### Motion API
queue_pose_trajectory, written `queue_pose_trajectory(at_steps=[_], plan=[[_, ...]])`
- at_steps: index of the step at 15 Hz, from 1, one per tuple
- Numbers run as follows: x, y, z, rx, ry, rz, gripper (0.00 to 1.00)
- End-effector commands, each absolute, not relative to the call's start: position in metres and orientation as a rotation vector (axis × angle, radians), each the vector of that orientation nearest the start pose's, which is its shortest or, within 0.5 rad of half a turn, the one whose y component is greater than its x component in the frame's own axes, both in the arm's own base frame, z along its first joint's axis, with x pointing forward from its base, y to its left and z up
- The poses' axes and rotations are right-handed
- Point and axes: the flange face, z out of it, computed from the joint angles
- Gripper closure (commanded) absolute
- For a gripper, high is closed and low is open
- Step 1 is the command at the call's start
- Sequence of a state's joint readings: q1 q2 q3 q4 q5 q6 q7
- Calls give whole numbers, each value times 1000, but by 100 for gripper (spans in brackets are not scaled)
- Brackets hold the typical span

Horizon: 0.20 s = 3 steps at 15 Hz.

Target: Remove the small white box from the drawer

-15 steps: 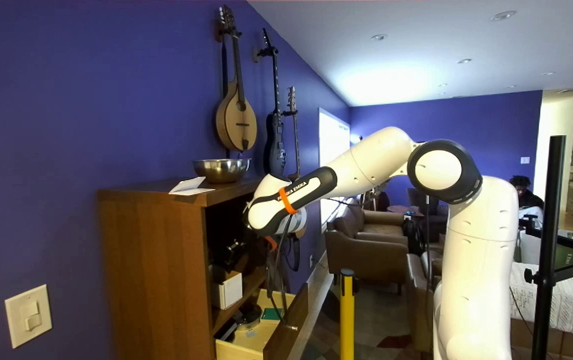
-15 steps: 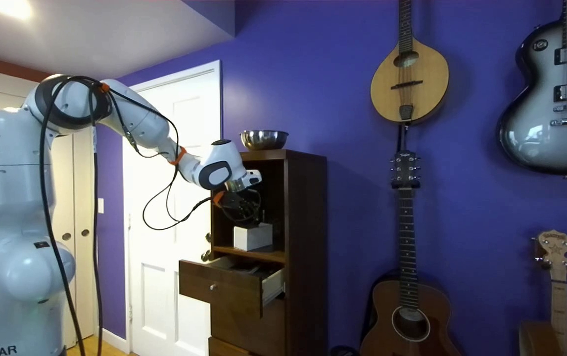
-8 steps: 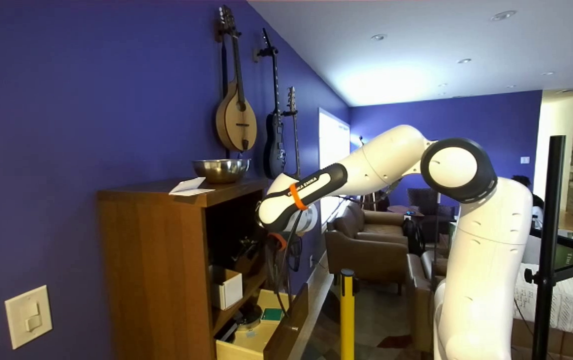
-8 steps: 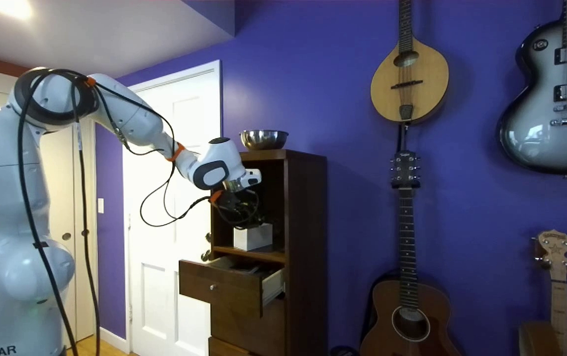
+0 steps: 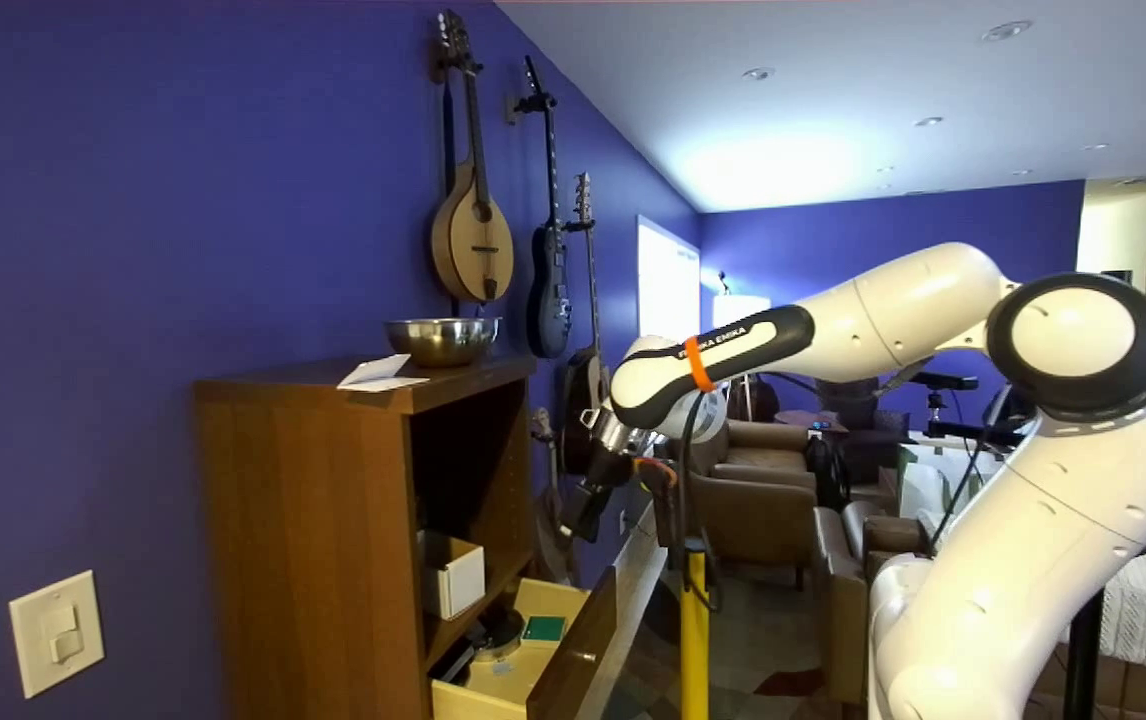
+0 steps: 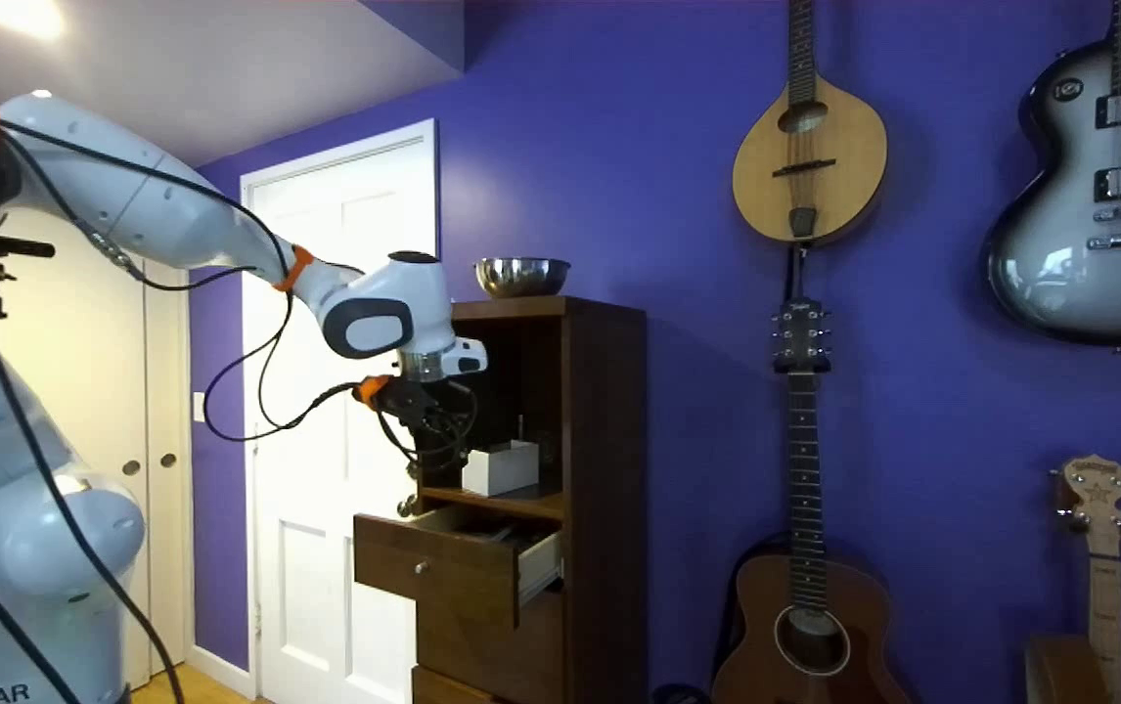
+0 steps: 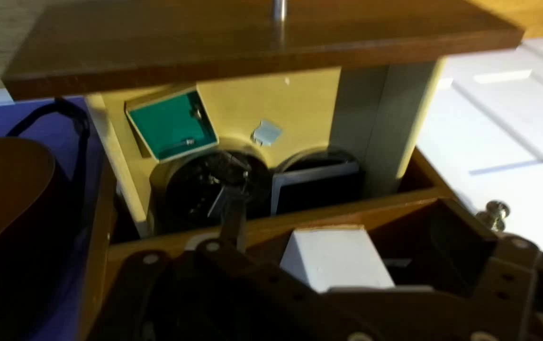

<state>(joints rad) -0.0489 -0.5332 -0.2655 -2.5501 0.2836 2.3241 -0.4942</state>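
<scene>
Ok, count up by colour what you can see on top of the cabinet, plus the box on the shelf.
White: 2 (paper, box)
Silver: 1 (bowl)
Total: 3

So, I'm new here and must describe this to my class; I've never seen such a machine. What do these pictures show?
The white machine is a robot arm, shown in both exterior views from different places outside it. The wrist view is taken from the arm's own wrist, looking down at a pulled-out drawer of the brown cabinet. In the drawer are a green-lined box, a round container and other items. A white box sits on the shelf above the drawer, and a metal bowl stands on top of the cabinet. The jaws at the arm's end look open; I see nothing held.
</scene>
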Motion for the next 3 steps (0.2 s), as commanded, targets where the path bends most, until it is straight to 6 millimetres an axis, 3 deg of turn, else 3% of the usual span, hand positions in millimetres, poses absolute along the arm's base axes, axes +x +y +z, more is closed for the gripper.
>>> queue_pose_trajectory(at_steps=[1, 2, 3], plan=[[325, -145, 494, -2785, -154, -451, 0], [318, -152, 501, -2770, -112, -448, 0], [341, -148, 489, -2789, -100, -451, 0]])
